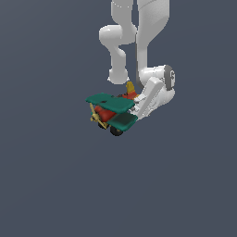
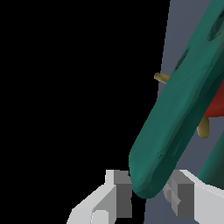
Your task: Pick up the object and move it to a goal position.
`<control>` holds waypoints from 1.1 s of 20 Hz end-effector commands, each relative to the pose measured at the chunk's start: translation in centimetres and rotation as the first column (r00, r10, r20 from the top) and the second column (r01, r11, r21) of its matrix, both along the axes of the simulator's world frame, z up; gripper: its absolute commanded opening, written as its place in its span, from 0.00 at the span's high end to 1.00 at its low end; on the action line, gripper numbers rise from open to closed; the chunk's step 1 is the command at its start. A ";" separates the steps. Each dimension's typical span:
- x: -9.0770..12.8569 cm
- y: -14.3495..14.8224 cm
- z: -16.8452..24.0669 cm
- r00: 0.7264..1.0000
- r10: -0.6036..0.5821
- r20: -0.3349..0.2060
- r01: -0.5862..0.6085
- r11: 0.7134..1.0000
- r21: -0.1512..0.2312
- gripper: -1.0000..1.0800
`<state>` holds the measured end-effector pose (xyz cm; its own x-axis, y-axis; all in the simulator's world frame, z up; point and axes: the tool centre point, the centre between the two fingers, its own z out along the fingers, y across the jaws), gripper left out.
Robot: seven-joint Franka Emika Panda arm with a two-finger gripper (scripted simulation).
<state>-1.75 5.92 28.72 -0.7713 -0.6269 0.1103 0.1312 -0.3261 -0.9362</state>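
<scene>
The toy biplane has teal-green wings, a red body, a yellow propeller and tail and black wheels. In the exterior view it hangs tilted against the grey background, with the white arm behind it on the exterior view's right. My gripper is at the tip of its wings. In the wrist view the teal wing crosses the right side of the picture and its rounded tip sits between my two grey fingertip pads, which are closed against it. The gripper is shut on the wing tip.
Plain grey background surrounds the arm in the exterior view. A large part of the wrist view is black. No other objects show.
</scene>
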 end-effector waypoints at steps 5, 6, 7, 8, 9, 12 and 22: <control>-1.0 -3.6 6.0 1.000 -0.001 0.003 0.001 1.000 0.001 1.00; -1.1 -4.1 6.9 1.000 -0.001 0.003 0.001 1.000 0.001 1.00; -1.2 -4.6 7.7 1.000 -0.001 0.003 0.001 1.000 0.001 1.00; -1.4 -5.1 8.5 1.000 -0.001 0.003 0.001 1.000 0.001 1.00; -1.5 -5.6 9.3 1.000 -0.001 0.003 0.001 1.000 0.001 1.00; -1.8 -6.9 11.7 1.000 -0.001 0.004 0.001 1.000 0.000 1.00; -2.9 -10.9 19.2 1.000 0.002 0.010 -0.002 1.000 -0.005 1.00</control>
<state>-4.46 -4.51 46.57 -0.7712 -0.6273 0.1083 0.1359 -0.3285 -0.9347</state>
